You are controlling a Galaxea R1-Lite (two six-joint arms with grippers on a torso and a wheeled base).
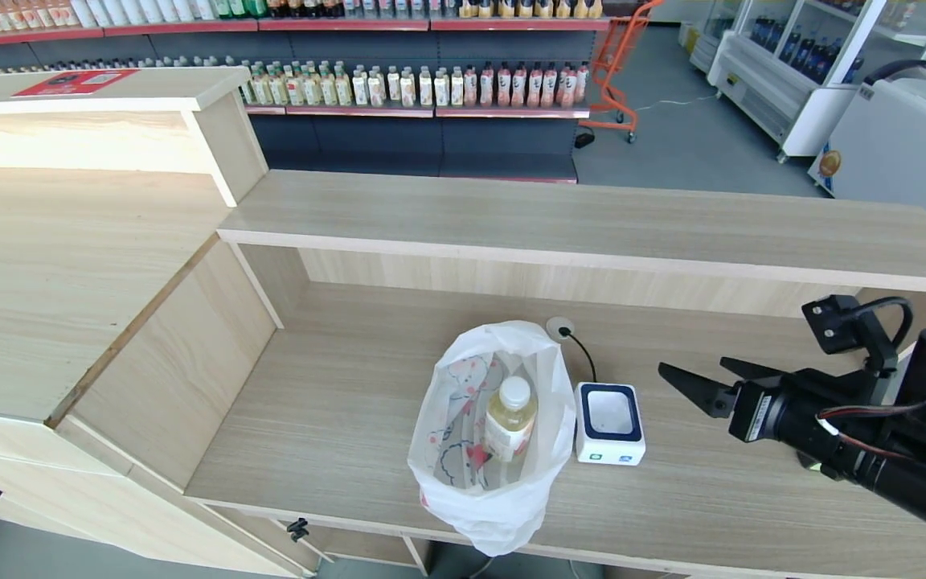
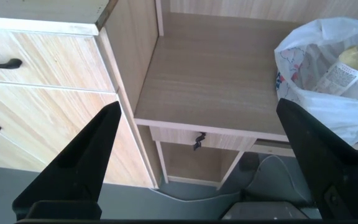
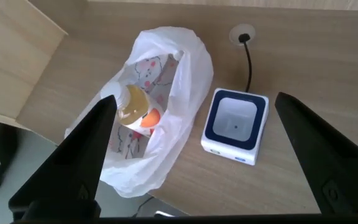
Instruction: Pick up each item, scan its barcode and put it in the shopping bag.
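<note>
The wooden counter (image 1: 334, 418) lies under the right gripper (image 1: 691, 364), whose fingers are spread wide, holding and touching nothing. The white shopping bag (image 1: 511, 507) stands open-mouthed at the counter's front edge, beyond the fingertips and well apart from them. The left gripper (image 2: 199, 104), also wide apart and empty, hangs off the counter's front edge, near the drawer fronts (image 2: 36, 118), with the bag further ahead. The scanner (image 1: 609, 422) sits between the right gripper and the bag, just beside the bag, window facing up. Inside the bag the bottle (image 1: 510, 418) stands roughly upright, white cap uppermost. The scanner's cable (image 1: 583, 354) runs back to a hole in the counter.
</note>
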